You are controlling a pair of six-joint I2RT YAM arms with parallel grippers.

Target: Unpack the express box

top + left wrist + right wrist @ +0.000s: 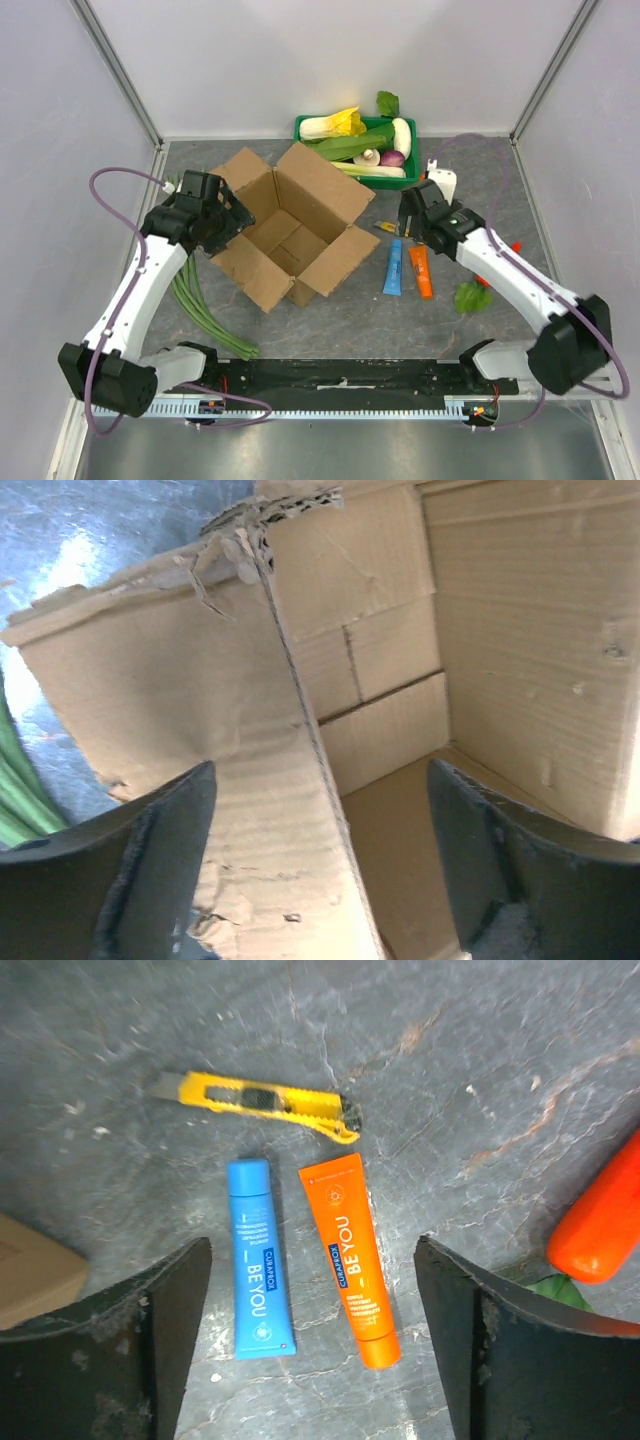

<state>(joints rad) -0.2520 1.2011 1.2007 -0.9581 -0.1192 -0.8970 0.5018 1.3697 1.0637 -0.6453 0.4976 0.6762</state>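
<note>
Left of centre on the dark, marble-veined tabletop (340,310) sits the express box (290,225), a brown corrugated carton set cornerwise, its four flaps splayed outward and its seamed floor panels showing. The left gripper (320,770) hangs over the box's left wall, its dark, scuffed fingers (170,860) spread wide, one on each side of the frayed, fluted cardboard edge, gripping nothing. Just outside that wall a bundle of long green stalks (200,300) curves along the table.

Right of the box, the right gripper (310,1250) hovers with its fingers (480,1340) likewise wide apart and empty. Below it, side by side, lie a smooth blue tube (260,1260) and an orange tube (350,1260). A yellow utility knife (255,1105) lies crosswise just beyond their far ends. A glossy orange-red rounded item (600,1225) rests to the right, beside a green leaf (555,1290). A strip of open stone-look surface separates tubes and box. A green plastic tray (308,126) of vegetables stands behind, near the back wall.
</note>
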